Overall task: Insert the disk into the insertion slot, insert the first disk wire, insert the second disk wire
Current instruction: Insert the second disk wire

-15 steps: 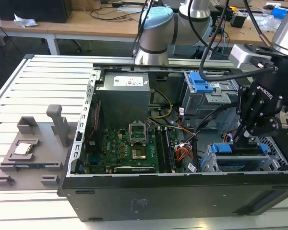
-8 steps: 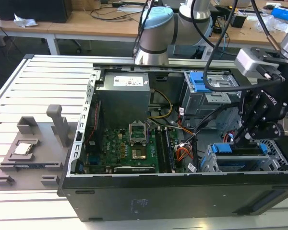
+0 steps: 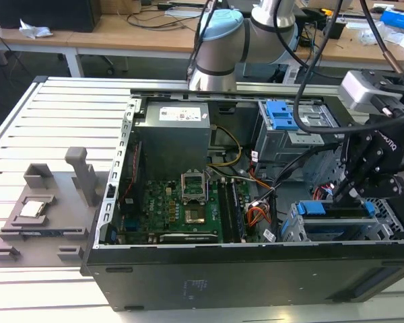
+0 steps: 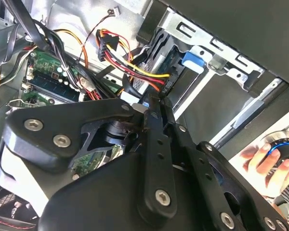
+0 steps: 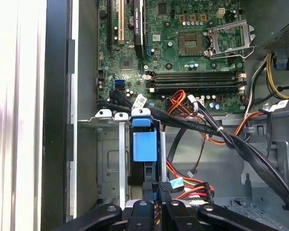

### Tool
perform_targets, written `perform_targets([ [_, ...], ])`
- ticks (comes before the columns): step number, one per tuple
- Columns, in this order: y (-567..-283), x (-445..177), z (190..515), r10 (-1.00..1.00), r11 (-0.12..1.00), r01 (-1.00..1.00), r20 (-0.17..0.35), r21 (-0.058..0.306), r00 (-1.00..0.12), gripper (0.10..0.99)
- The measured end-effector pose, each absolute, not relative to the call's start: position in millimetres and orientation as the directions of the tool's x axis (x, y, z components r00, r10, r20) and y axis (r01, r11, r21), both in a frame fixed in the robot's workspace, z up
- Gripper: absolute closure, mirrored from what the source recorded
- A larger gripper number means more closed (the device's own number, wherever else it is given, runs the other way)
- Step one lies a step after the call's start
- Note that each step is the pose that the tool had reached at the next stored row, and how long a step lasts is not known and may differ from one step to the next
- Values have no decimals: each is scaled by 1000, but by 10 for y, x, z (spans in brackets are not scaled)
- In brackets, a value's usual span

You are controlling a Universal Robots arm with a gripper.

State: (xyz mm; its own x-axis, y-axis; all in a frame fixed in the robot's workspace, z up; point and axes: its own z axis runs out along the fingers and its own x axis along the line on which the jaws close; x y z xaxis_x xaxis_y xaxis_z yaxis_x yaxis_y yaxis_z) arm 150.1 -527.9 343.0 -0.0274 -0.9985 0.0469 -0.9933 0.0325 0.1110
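The disk (image 3: 330, 210), grey with a bright blue carrier, sits inside the insertion slot (image 3: 291, 230), a silver sheet-metal cage at the case's front corner on the exterior view's right. In the first wrist view the disk's blue carrier (image 5: 144, 144) stands edge-on between the cage rails. My gripper (image 3: 345, 195) hangs right over the disk's wire end. Its fingers (image 5: 150, 192) are pressed together with a small blue connector piece between them, and the same shows at the gripper (image 4: 151, 107) in the second wrist view. A red, yellow and black wire bundle (image 4: 130, 67) reaches the disk end beside the tips.
A thick black cable bundle (image 5: 231, 139) crosses beside the slot. The motherboard (image 3: 188, 205) and power supply (image 3: 172, 134) fill the case. A larger grey bay with a blue latch (image 3: 283, 114) stands behind. A grey fixture (image 3: 40, 208) lies outside. A person's hand (image 4: 269, 163) rests nearby.
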Motion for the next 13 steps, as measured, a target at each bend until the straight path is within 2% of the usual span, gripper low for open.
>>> perform_targets([
  [13, -5282, 1548, 3383, -999, 32, -993, 46, 114, -27, 922],
])
